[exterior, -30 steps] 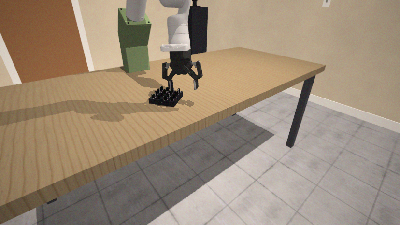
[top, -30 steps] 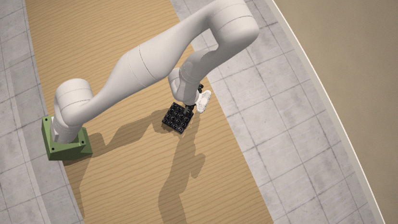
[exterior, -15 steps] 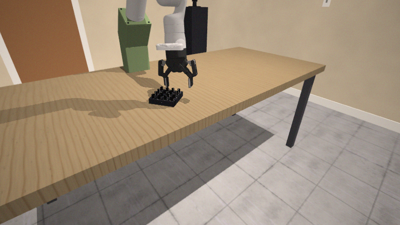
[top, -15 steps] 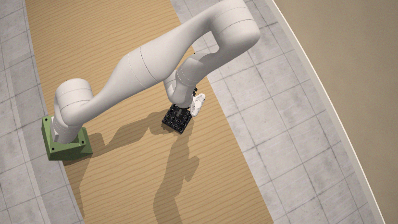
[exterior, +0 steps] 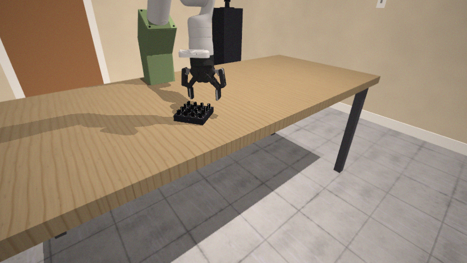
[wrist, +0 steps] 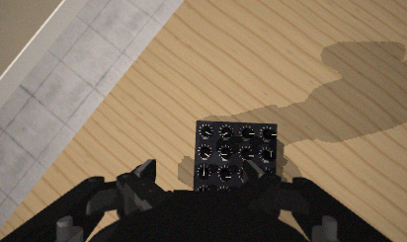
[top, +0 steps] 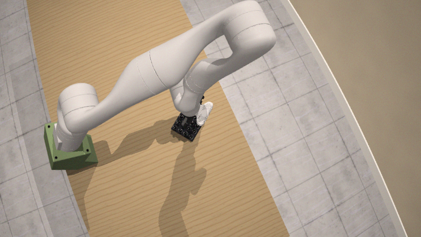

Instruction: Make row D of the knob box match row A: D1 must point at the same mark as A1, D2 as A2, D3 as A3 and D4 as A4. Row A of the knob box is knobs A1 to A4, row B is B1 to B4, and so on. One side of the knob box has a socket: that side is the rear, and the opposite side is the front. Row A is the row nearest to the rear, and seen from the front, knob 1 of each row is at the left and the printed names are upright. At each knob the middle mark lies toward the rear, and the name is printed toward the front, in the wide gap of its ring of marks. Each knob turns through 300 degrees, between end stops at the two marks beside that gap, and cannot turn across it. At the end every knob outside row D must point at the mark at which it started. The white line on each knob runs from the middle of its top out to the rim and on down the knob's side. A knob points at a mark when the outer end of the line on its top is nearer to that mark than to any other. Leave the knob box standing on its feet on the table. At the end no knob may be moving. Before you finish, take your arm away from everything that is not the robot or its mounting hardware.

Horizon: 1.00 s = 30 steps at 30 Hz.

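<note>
The black knob box (top: 184,129) (exterior: 195,114) (wrist: 236,150) stands on its feet on the wooden table (top: 124,190) (exterior: 275,84) (wrist: 296,37), close to the table's long edge. It carries a grid of small black knobs with white lines. In the wrist view three rows show and the nearest row is mostly hidden behind my fingers. My gripper (exterior: 204,96) (wrist: 200,169) is open and empty. It points straight down and hangs a short way above the box, over its half nearer the table edge. In the overhead view my wrist hides that part of the box.
The arm's green base block (top: 71,155) (exterior: 156,49) stands at the table's other long side. A black stand (exterior: 227,34) rises behind the table. The table edge and the tiled floor (wrist: 59,86) lie close beside the box.
</note>
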Motion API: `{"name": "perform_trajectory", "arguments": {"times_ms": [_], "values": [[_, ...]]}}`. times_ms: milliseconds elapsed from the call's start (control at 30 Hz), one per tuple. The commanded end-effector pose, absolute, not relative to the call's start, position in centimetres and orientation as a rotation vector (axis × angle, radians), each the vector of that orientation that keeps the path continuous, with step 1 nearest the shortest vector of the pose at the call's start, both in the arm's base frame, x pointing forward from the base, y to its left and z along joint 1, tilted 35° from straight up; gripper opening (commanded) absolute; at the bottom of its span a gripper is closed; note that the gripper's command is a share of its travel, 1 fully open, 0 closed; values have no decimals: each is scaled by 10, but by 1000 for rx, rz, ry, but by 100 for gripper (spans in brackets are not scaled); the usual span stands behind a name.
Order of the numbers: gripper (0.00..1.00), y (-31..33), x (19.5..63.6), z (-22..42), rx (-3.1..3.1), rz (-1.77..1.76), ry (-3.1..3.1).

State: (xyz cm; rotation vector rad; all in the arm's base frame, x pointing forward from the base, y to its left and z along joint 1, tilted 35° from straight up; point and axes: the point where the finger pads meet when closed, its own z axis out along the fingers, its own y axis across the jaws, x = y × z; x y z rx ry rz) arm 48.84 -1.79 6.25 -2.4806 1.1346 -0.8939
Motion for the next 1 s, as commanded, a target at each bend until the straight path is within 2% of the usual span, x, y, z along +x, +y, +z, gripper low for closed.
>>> {"name": "perform_trajectory", "arguments": {"times_ms": [0, 967], "values": [[100, -19, 482, 59, -2484, -879, 1145], [100, -19, 445, 41, -2493, -781, 1206]]}}
